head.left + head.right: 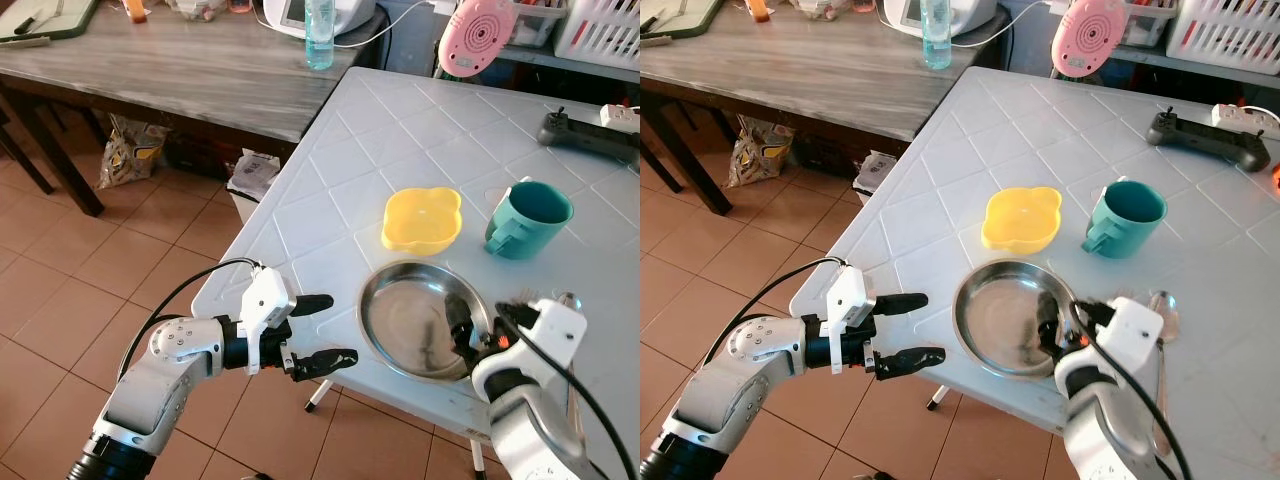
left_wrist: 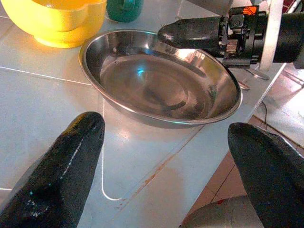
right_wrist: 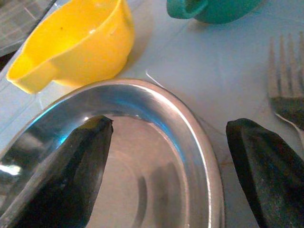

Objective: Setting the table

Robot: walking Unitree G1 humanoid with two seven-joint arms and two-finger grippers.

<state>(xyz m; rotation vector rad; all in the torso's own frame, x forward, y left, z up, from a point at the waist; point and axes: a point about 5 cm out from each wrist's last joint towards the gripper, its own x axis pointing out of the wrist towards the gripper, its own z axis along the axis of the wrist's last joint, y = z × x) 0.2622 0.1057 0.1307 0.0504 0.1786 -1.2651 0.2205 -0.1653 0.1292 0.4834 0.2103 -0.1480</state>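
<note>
Right gripper (image 3: 166, 156) straddled the steel plate (image 1: 420, 318) rim, jaws spread; left gripper (image 1: 320, 332) hovered, jaws spread. Likely light, stiff, slippery: best pinched at the rim.

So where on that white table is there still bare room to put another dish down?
The far left stretch of the table, behind the yellow bowl, is bare. It is crowded near the front edge: steel plate, fork and right gripper sit close together there.
</note>
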